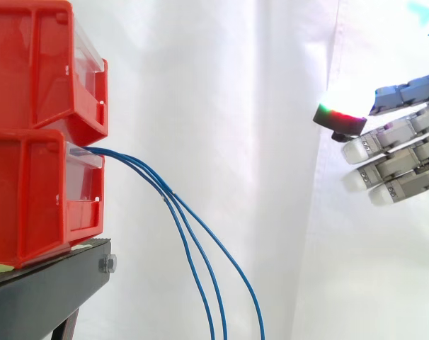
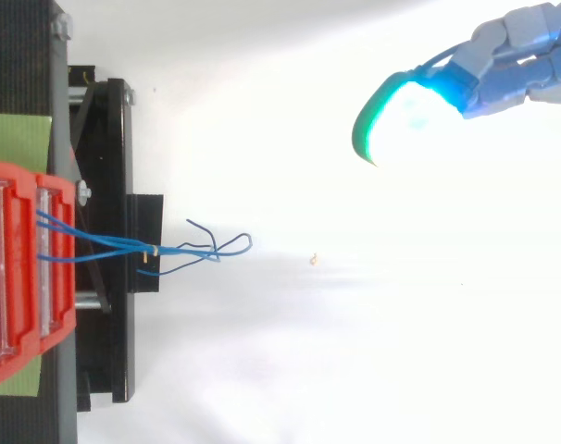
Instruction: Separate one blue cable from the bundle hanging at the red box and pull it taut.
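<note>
Spilling from the lip of the lower red bin (image 1: pixel 30 198) as a loose bundle of blue cables (image 1: pixel 168 195), then sagging toward five o'clock past the black stand (image 1: pixel 44 290), seen from the side. Slack and untouched, not yet parted one from another. Off at three o'clock from that bundle, well apart against the white curtain (image 1: pixel 229 85): the robot hand (image 1: pixel 413 126), open-fingered and relaxed, grasping nothing, glowing pads (image 2: pixel 405 116) aimed toward nine o'clock. From above, hanging at about two o'clock of the cables' curled free ends. Likely next: reaching toward nine o'clock across the gap, to meet strands running steeply from eleven down to five.
</note>
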Robot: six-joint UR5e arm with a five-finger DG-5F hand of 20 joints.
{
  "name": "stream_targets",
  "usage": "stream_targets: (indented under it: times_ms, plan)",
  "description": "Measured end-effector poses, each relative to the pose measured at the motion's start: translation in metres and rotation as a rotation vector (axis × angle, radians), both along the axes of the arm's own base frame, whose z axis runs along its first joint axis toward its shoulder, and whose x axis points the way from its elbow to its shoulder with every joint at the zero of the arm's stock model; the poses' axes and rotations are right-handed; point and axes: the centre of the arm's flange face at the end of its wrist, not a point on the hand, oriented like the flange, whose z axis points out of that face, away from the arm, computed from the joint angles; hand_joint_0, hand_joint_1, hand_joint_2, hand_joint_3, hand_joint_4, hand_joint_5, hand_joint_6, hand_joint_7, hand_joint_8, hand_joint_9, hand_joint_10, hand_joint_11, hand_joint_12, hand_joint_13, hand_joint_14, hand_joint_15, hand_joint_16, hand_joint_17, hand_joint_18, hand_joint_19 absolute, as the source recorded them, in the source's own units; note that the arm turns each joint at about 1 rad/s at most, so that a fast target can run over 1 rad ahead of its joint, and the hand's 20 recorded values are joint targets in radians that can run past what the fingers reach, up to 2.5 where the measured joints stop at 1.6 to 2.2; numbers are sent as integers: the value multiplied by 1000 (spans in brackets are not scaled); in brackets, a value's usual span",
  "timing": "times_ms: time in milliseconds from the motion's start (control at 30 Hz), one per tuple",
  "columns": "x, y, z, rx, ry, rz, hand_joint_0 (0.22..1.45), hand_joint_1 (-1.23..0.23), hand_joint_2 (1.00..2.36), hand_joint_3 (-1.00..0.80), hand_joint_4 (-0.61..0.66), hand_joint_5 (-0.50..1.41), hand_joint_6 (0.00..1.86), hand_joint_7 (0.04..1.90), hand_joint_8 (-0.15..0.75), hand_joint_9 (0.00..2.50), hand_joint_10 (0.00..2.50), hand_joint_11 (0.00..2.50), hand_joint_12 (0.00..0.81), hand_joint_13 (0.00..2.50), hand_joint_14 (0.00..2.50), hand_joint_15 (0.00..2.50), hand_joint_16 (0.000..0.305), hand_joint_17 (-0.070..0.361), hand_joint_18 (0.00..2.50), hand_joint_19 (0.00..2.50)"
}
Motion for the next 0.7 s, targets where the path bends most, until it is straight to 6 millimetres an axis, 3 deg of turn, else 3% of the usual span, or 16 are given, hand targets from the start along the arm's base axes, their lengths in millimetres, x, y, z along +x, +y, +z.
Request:
stream_targets:
  times_ms: [500,700]
  plan:
    - [-4,-4,-3,-105,48,-49,411,-461,1000,-500,132,-277,501,677,272,240,0,0,387,0,0,0,61,137,0,34]
    - [1,-3,-16,-103,63,-63,421,-600,1000,-500,126,-279,502,682,269,212,0,0,376,0,0,0,54,122,0,0]
